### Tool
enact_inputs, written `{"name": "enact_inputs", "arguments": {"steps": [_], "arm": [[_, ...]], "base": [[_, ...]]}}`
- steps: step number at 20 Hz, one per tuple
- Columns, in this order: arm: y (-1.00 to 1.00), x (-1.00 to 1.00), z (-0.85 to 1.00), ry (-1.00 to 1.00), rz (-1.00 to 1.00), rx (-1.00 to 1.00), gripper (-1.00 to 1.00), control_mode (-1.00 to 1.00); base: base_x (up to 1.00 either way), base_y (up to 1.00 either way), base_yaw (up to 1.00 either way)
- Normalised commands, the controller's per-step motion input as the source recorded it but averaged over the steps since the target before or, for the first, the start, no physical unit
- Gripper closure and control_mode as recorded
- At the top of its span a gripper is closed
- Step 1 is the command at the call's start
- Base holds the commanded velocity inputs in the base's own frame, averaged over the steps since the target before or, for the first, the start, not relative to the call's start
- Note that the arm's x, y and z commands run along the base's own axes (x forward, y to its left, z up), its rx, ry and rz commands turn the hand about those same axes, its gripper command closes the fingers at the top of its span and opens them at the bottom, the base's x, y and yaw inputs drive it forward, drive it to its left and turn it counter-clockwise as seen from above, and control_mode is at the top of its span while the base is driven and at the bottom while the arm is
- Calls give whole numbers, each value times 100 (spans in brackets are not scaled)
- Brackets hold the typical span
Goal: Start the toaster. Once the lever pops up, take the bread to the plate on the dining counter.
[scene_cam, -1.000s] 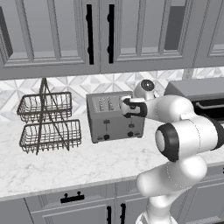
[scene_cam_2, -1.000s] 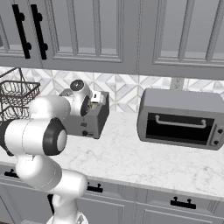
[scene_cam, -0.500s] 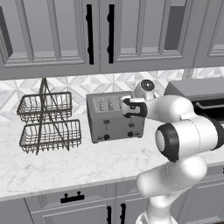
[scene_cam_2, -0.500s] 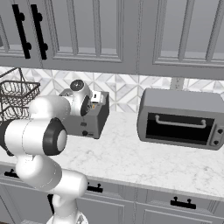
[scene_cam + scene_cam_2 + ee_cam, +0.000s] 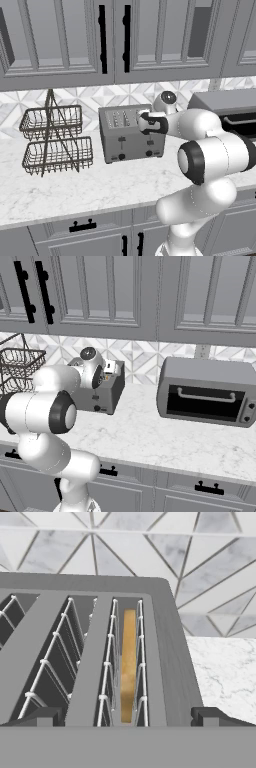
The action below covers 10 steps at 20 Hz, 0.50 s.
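Note:
The grey four-slot toaster (image 5: 131,134) stands on the kitchen counter against the tiled wall, its two levers and two knobs facing forward. My gripper (image 5: 149,123) hovers just over the toaster's right end, also seen beside the toaster (image 5: 102,392) from the other side. In the hand view the gripper (image 5: 125,718) is open, one fingertip to each side of the rightmost slot. The bread (image 5: 128,662) sits edge-up inside that slot, golden-tan, between the wire guides. The plate and the dining counter are out of view.
A two-tier wire basket (image 5: 52,140) stands left of the toaster. A dark toaster oven (image 5: 207,392) sits to its right on the marble counter (image 5: 150,436). Grey wall cabinets (image 5: 110,40) hang low above.

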Motion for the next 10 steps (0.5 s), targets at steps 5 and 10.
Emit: {"name": "enact_inputs", "arguments": {"steps": [5,10], "arm": [[0,0,0,0,0,0,-100,-100],[0,0,0,0,0,0,-100,-100]], "base": [[0,0,0],[0,0,0]]}}
